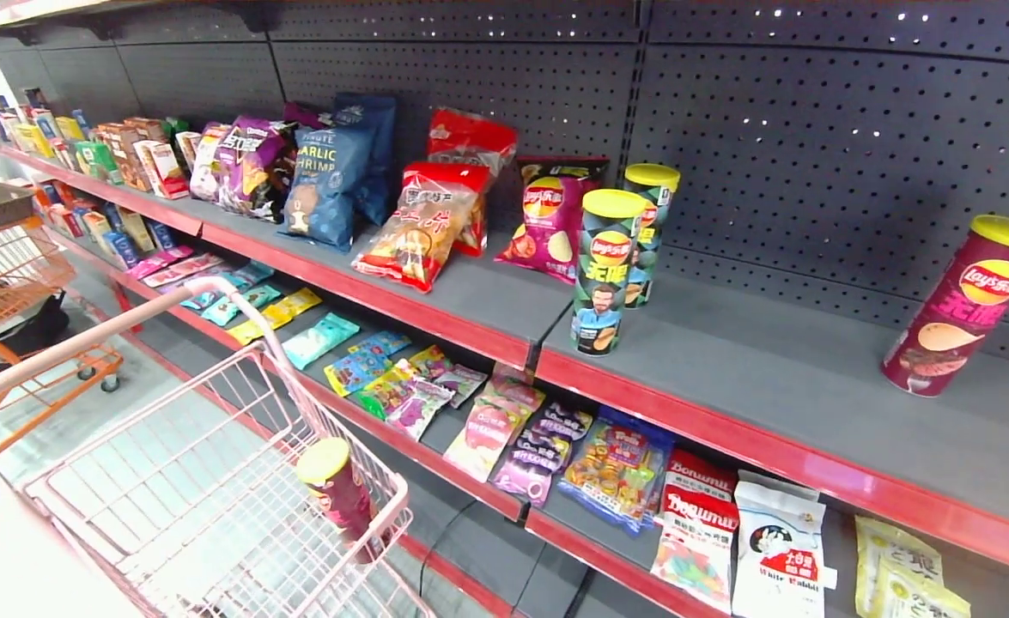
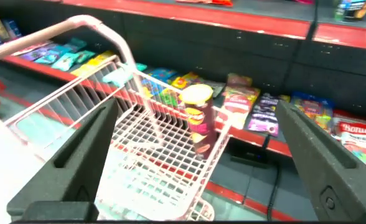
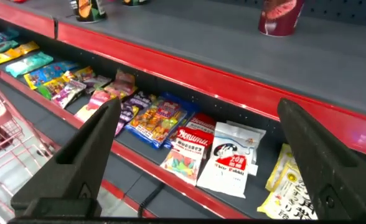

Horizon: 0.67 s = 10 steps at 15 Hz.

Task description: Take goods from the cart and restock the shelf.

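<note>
A maroon chip can (image 1: 337,489) with a yellow lid stands tilted in the front right corner of the pink cart (image 1: 169,481). In the left wrist view the same can (image 2: 200,124) shows between the spread fingers of my left gripper (image 2: 197,111), which is open, empty and some way from the can. My right gripper (image 3: 200,107) is open and empty too, in front of the red-edged shelves. A matching maroon can (image 1: 959,305) stands on the grey shelf board (image 1: 770,378) at the right, also seen as the maroon can (image 3: 281,15). Two dark teal cans (image 1: 604,270) stand at the board's left end.
Chip bags (image 1: 418,232) fill the shelf left of the cans. The lower shelf holds candy bags (image 1: 616,468) and white bags (image 3: 229,162). An orange cart (image 1: 6,283) stands at the far left. Bare board lies between the teal cans and the maroon can.
</note>
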Tool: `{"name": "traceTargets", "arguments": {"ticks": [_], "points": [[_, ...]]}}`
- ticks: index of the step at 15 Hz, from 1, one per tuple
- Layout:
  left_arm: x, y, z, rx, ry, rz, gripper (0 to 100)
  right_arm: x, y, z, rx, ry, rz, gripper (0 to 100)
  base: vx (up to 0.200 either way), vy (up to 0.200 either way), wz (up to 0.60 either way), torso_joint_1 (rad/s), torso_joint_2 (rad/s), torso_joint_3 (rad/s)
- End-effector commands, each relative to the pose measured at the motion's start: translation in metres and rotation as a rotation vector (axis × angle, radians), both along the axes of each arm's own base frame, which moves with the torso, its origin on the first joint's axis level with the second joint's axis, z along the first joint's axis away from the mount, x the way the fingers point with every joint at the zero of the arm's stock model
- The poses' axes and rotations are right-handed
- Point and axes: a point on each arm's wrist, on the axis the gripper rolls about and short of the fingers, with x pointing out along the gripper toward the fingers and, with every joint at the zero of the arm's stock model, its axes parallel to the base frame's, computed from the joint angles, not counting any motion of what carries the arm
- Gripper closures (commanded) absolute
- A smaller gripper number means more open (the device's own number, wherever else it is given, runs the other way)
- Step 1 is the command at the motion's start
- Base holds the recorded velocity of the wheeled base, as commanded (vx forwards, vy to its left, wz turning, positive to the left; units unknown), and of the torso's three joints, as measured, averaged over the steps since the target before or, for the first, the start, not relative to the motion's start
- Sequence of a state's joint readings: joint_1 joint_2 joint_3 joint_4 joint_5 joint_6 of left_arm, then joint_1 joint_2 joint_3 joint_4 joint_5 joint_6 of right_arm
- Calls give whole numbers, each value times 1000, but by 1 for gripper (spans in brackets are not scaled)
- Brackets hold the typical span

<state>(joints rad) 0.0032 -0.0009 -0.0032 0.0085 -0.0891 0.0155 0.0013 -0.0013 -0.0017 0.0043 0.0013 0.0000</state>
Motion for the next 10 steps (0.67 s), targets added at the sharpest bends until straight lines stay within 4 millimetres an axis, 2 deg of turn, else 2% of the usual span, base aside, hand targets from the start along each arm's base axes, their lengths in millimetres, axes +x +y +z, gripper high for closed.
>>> {"name": "traceTargets", "arguments": {"ticks": [1, 10], "points": [[0, 0, 0, 0, 2, 0, 0, 0, 0, 0, 2, 0, 1, 0, 0, 0, 0, -56, 119, 71], [0, 0, 0, 0, 2, 0, 0, 0, 0, 0, 2, 0, 1, 0, 0, 0, 0, -146, 352, 201]]}}
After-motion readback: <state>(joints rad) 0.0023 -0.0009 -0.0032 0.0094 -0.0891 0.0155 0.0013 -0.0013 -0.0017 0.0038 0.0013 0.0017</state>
